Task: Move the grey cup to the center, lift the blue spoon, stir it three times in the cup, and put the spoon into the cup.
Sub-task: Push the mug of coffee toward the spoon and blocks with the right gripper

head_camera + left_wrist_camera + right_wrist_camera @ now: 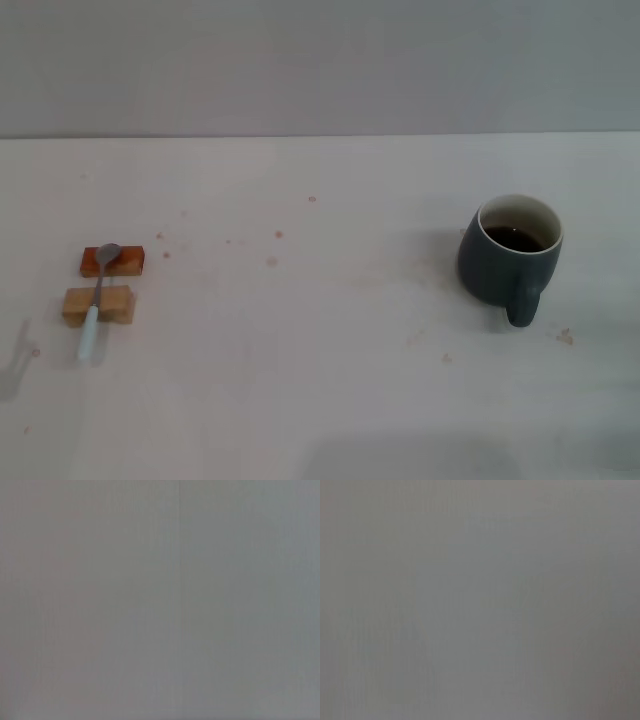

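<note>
Neither claw shows, so I can't tell their grip; grey cup (510, 256) at three o'clock, blue spoon (97, 301) at nine.

A speckled white table (320, 400) meets what looks like a plain grey wall (320, 60).

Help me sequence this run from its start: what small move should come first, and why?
Probably bring the right arm in toward the grey cup, aiming at its handle. The cup stands far on the robot's right, not at the center, and the blue spoon lies untouched across two wooden blocks on the left. Neither gripper is in view.
</note>
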